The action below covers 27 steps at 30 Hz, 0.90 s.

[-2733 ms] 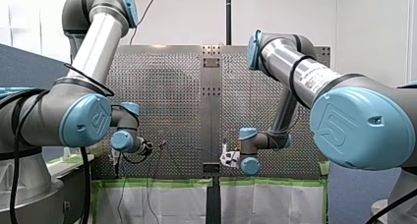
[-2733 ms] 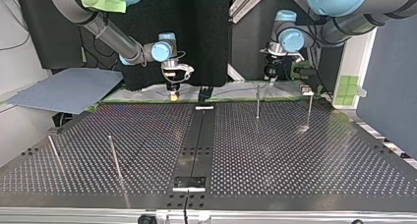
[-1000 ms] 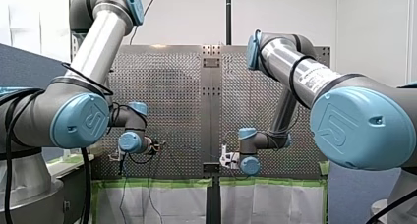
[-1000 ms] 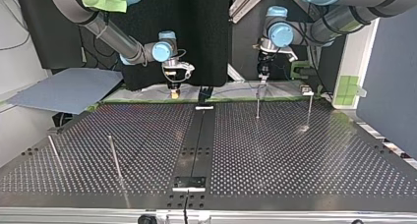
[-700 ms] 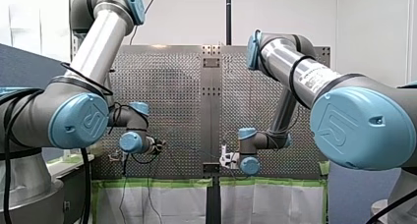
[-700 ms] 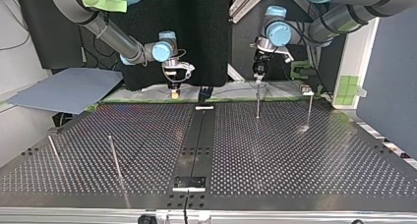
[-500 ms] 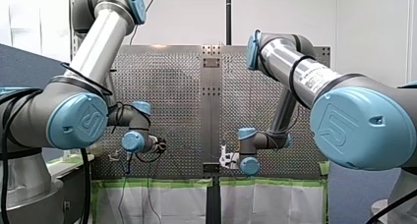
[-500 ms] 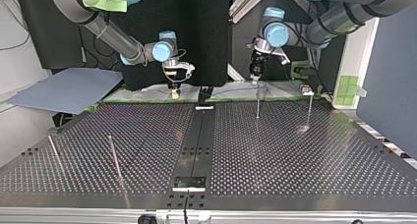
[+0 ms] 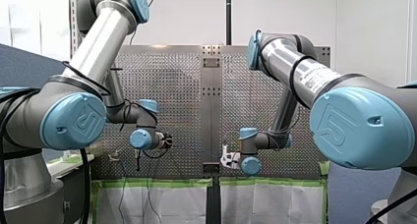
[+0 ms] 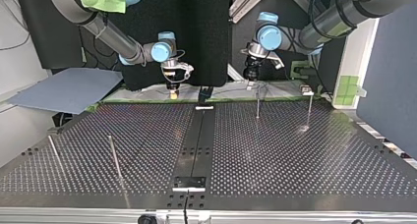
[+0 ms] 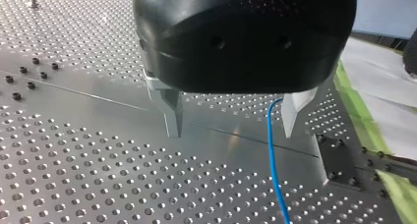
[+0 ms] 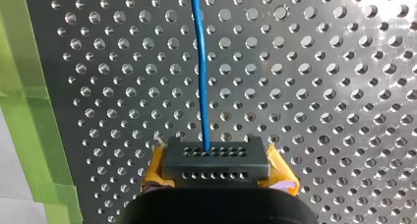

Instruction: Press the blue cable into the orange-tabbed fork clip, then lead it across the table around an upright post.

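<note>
since the earlier frames my left arm's tool (image 10: 251,84) has slid toward the top view's left along the far edge of the tabletop (image 10: 295,155), from the right side of the nearest upright post (image 10: 257,104) to just left of it, and in the front view the same wrist has travelled to the right, toward the middle rail (image 9: 210,111); my right arm's tool (image 12: 216,157) has kept its place near the middle of that far edge. in the left wrist view the left tool's two metal fingers (image 11: 173,111) stand wide apart with nothing pinched between them, so it is open; the blue cable (image 11: 273,165) comes out from under the black body close to one finger and runs away over the tabletop, touching neither fingertip as far as can be seen. in the right wrist view the right tool is closed on the cable: its dark, hole-dotted tips sit together with yellow pads (image 12: 282,174) showing at either side, and the cable leaves from them and runs straight ahead over the holes, beside a strip of green tape (image 12: 29,111). in the top view the cable shows only as a thin line low over the far edge between the two tools. a second post (image 10: 310,108) stands further to that view's right and two more posts (image 10: 114,157) stand near its left
</note>
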Available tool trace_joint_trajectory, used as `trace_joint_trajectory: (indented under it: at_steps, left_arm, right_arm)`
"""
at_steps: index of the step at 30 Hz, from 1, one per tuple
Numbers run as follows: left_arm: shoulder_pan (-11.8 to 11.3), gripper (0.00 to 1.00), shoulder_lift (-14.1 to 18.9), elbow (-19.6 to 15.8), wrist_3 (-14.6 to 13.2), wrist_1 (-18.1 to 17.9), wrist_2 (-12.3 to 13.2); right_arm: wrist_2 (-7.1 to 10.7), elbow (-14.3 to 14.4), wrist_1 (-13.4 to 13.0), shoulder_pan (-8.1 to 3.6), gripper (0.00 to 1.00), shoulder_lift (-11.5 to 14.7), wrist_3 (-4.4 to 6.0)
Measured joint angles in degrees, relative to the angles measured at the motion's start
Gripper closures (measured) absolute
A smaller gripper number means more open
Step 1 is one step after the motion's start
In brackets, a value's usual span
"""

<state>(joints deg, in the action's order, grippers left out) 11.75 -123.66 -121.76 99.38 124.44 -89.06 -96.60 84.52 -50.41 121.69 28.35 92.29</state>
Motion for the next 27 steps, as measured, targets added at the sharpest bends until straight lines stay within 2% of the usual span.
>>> trace_joint_trajectory:
  at_steps: [8, 12, 17, 22, 27]
  left_arm:
    - [0.54, 0.00, -0.02, 0.98, 1.89, -0.06, -0.08]
    - [0.93, 0.00, -0.21, 1.10, 2.09, -0.07, -0.12]
    - [1.76, 0.00, -2.28, 2.35, 1.45, 0.23, -0.58]
    - [2.44, 0.00, -5.06, 4.23, -0.62, 0.11, -2.80]
    - [2.78, 0.00, -7.51, 5.95, -1.46, 0.63, -5.58]
  right_arm:
    - [-0.01, 0.00, 0.11, -0.08, 1.00, 0.00, 0.01]
    - [0.00, 0.00, 0.09, -0.09, 1.00, 0.00, 0.07]
    - [0.00, 0.00, 0.05, -0.09, 1.00, -0.02, 0.41]
    - [0.00, 0.00, 0.03, -0.11, 1.00, 0.00, 0.77]
    - [0.00, 0.00, 0.00, -0.12, 1.00, 0.00, 0.79]
